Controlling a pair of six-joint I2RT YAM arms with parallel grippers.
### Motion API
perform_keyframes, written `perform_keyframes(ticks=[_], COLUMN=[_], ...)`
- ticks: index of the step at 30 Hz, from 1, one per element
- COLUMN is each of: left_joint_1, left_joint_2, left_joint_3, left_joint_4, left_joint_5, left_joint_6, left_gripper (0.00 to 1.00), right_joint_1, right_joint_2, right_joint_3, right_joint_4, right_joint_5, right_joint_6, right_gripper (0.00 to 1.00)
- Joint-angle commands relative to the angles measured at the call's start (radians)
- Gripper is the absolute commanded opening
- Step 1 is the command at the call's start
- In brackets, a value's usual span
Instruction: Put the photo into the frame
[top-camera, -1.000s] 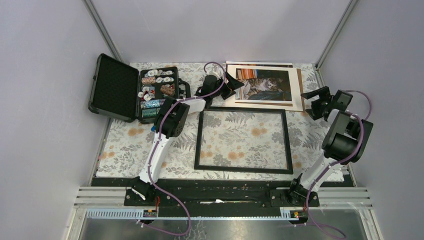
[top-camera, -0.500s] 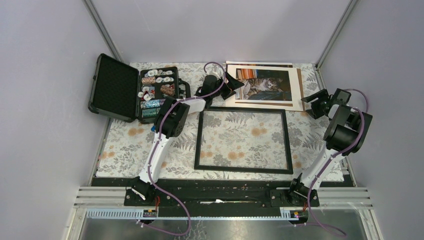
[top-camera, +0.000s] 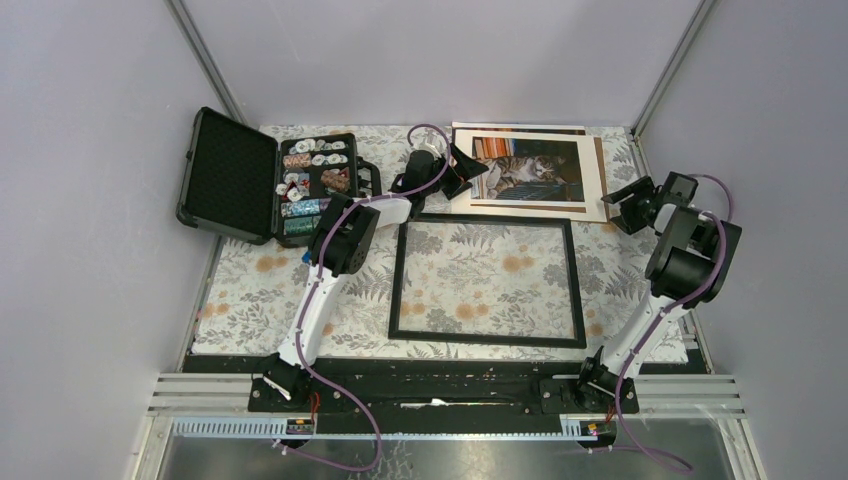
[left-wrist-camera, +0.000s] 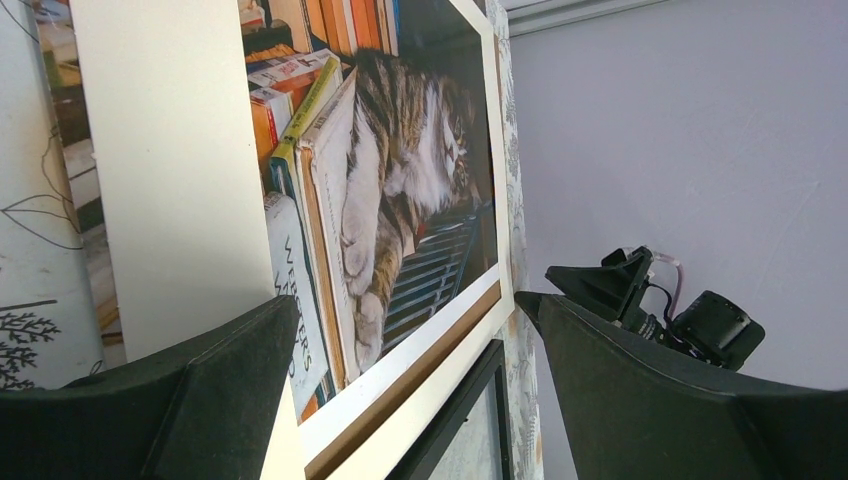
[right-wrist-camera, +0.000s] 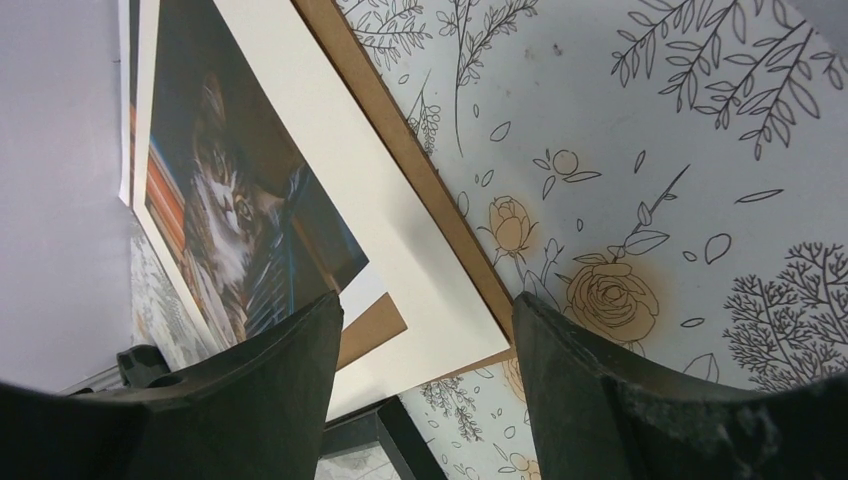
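Observation:
The photo, a tabby cat beside stacked books, lies at the back of the table in a loose pile with a cream mat and a brown backing board. The empty black frame lies flat in front of the pile, and the tablecloth shows through it. My left gripper is open at the pile's left edge; its wrist view shows the photo and the frame's corner between the jaws. My right gripper is open at the pile's right corner, above the mat and board, holding nothing.
An open black case with rows of poker chips stands at the back left. A floral cloth covers the table. Grey walls and metal posts close in the back and both sides.
The right arm has swung back and left, bringing its gripper to the pile's right corner, and its jaws have narrowed somewhat. The left arm, the pile and the frame have not moved.

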Motion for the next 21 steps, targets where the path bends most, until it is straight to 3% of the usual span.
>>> perform_keyframes(ticks=[1, 12, 21], left_joint_1=[-0.012, -0.015, -0.018], left_joint_2=[0.054, 0.063, 0.071], left_joint_3=[-0.003, 0.005, 0.010], left_joint_4=[-0.048, -0.043, -0.043], left_joint_5=[0.029, 0.036, 0.040], left_joint_6=[0.000, -0.012, -0.017], left_gripper=[0.96, 0.96, 0.96], right_joint_1=[0.052, 0.109, 0.100], right_joint_2=[0.022, -0.010, -0.092], right_joint_3=[0.037, 0.055, -0.002], right_joint_4=[-0.093, -0.141, -0.040], right_joint_5=[0.028, 0.020, -0.080], right_joint_6=[-0.018, -0.004, 0.044], right_gripper=[0.70, 0.71, 0.76])
